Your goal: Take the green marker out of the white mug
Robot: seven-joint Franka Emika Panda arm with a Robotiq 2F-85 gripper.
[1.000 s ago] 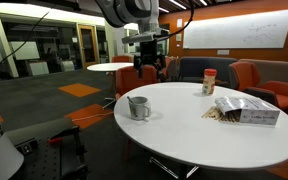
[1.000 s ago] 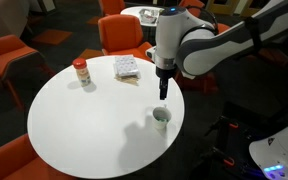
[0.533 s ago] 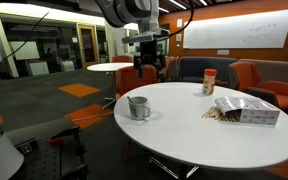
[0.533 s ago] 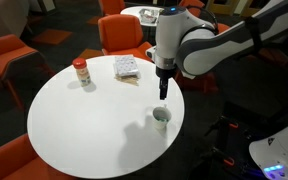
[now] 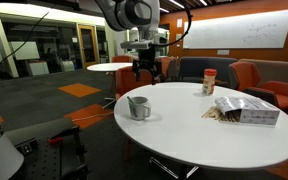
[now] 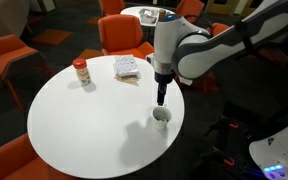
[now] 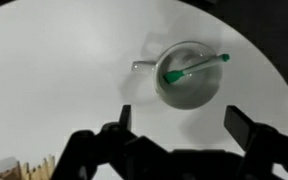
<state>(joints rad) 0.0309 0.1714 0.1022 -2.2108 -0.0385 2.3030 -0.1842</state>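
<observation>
The white mug [image 7: 188,74] stands on the round white table [image 7: 54,80], handle to the left in the wrist view. The green marker [image 7: 196,69] lies slanted inside it, its tip past the rim at the right. My gripper [image 7: 182,122] is open and empty, hovering above the mug, with its fingers just below the mug in the wrist view. In both exterior views the gripper [image 5: 147,72] [image 6: 161,99] hangs above the mug [image 5: 138,107] [image 6: 161,117] near the table edge. The marker does not show clearly in the exterior views.
A tan jar with a red lid [image 5: 209,82] [image 6: 81,72] and a box of wooden sticks stand on the far part of the table. Orange chairs [image 6: 124,35] ring the table. The mug sits close to the table edge.
My gripper has moved down a little and closer over the mug. The mug and marker have not moved.
</observation>
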